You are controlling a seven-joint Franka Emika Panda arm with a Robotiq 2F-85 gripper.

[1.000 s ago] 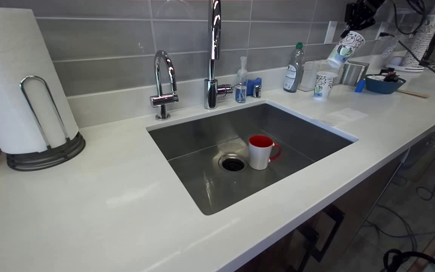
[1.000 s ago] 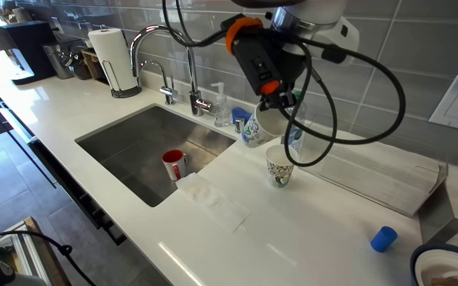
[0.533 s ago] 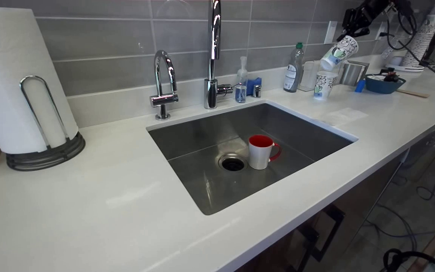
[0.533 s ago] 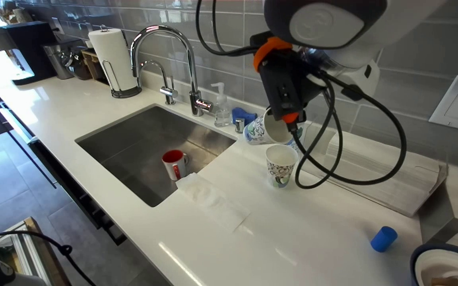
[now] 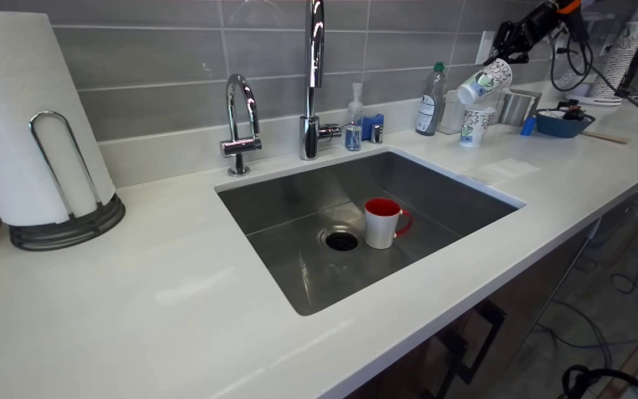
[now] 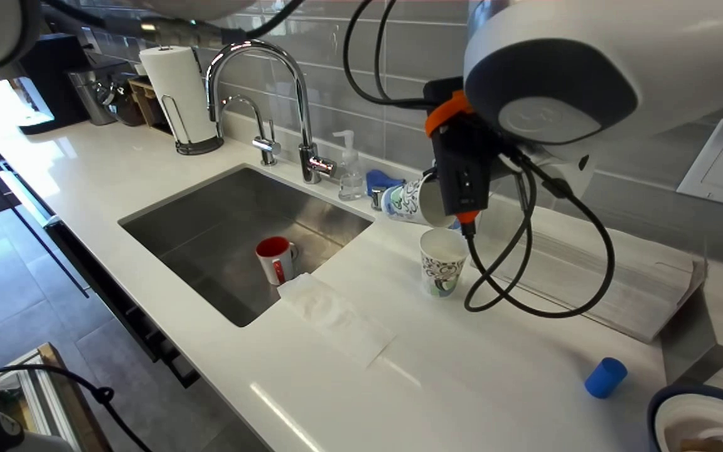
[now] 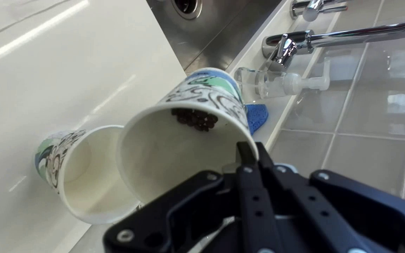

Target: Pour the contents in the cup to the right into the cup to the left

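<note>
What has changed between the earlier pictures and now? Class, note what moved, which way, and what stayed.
In an exterior view, the held cup has moved left and down, tipping further toward level; the end effector travelled with it. Nothing was newly gripped or let go. The standing cup on the counter and the mug in the sink stayed as they were.

A white paper cup with dark scrollwork and green and blue patches [image 5: 485, 81] hangs in an exterior view's upper right, tilted far over, its base toward the lower left. Dark brown bean-like pieces [image 7: 194, 119] lie inside, near the wrist view's centre. A matching white, scroll-patterned paper cup [image 6: 442, 267] stands upright, lower in both exterior views and at the wrist view's lower left.
</note>
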